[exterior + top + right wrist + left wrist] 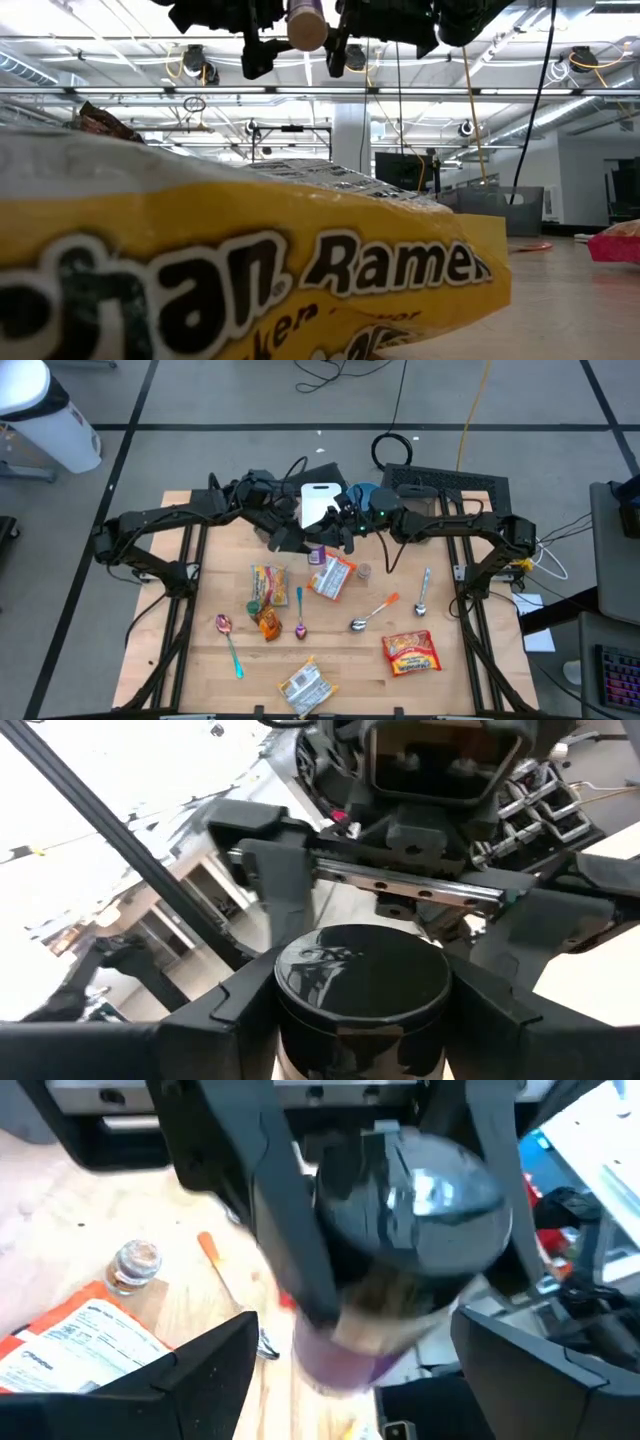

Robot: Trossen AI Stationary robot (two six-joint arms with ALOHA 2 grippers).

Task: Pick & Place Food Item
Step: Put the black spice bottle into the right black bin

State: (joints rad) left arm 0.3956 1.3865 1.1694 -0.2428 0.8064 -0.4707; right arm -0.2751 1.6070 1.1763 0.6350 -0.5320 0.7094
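Now your right gripper (330,550) grips the jar (317,554) midair; left gripper (296,540) spread wide around it.

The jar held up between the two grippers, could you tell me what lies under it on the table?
Below the jar show bare wood table, a small spice jar and an orange-handled spoon to one side. The spot directly beneath is hidden by the jar.

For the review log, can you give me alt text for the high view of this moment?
Seen from above, the left gripper and right gripper meet at the far middle of the wooden table around a small jar held in the air between them. Food packets and spoons lie scattered nearer the front.
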